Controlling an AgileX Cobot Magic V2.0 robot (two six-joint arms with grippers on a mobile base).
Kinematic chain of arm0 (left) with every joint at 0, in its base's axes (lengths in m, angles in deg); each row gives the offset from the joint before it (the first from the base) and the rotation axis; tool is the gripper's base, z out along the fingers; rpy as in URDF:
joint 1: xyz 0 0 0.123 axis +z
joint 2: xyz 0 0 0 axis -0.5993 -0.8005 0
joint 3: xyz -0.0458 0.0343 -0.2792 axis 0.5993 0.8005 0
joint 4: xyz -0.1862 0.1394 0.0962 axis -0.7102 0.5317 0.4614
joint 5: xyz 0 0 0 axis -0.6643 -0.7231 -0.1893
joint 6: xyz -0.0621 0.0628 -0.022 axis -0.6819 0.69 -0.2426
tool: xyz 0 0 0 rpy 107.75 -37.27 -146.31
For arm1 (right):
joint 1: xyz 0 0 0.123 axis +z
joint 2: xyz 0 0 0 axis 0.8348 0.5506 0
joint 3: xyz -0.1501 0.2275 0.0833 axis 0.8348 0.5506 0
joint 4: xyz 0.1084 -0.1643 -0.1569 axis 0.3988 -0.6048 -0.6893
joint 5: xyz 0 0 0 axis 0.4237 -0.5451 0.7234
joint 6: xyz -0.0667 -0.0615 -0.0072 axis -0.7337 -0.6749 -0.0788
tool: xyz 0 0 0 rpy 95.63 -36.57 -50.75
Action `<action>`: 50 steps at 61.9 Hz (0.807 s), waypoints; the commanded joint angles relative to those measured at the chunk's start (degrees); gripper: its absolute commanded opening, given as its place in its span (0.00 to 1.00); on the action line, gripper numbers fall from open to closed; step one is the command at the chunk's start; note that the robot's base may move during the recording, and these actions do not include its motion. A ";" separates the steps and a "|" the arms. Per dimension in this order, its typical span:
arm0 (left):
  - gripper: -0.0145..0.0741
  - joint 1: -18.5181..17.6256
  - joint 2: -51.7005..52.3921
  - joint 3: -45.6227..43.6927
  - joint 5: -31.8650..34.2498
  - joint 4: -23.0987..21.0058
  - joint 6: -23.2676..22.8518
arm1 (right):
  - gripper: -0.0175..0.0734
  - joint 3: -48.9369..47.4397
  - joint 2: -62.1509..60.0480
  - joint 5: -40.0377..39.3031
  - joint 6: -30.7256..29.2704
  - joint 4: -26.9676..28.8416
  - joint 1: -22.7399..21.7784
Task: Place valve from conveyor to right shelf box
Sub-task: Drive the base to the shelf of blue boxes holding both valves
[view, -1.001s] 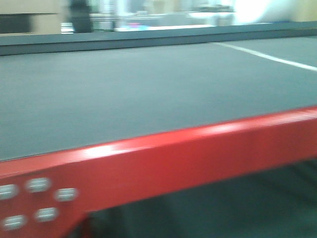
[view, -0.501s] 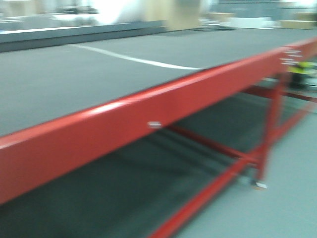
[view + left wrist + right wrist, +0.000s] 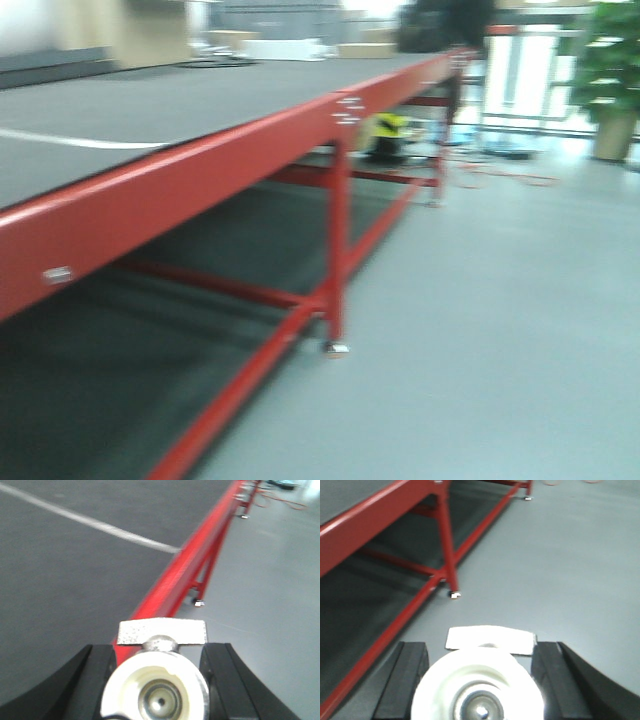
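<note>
A white round valve [image 3: 155, 692] with a silvery metal core and a flat silvery handle on top sits in the left end effector [image 3: 159, 677]. It is clamped between the two black fingers [image 3: 95, 680], and its round face fills the bottom of the left wrist view. The closed left end effector hangs above the near edge of the conveyor [image 3: 75, 575], a wide dark grey woven belt on a red-painted metal frame. The valve is therefore up off the belt and not lying on it. A thin white line [image 3: 90, 522] runs slantwise across the belt ahead of it and ends at the red side rail [image 3: 185, 570].

A second valve [image 3: 477, 690] of the same white, round make, with its pale flat handle uppermost, is gripped in the right end effector [image 3: 479, 675] between its black fingers [image 3: 552, 680]. This end effector is also closed on its load. It is held out level over the smooth grey floor [image 3: 560, 570], beside the conveyor's red leg [image 3: 447, 545] and low crossbars.

In the blurred front view the conveyor recedes along the left side, with open floor to its right. A yellow item [image 3: 388, 127], too smeared to name, sits near the far legs. A green potted plant [image 3: 610, 70] stands at the far right.
</note>
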 commanded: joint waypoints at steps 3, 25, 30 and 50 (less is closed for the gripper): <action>0.04 -0.23 0.44 -0.36 2.90 -0.73 -0.29 | 0.01 -0.44 -0.75 -4.04 -0.08 -0.28 -0.24; 0.04 -0.23 0.44 -0.36 2.90 -0.73 -0.29 | 0.01 -0.44 -0.75 -4.04 -0.08 -0.28 -0.24; 0.04 -0.23 0.44 -0.36 2.90 -0.73 -0.29 | 0.01 -0.44 -0.75 -4.04 -0.08 -0.28 -0.24; 0.04 -0.23 0.44 -0.36 2.90 -0.73 -0.29 | 0.01 -0.44 -0.75 -4.04 -0.08 -0.28 -0.24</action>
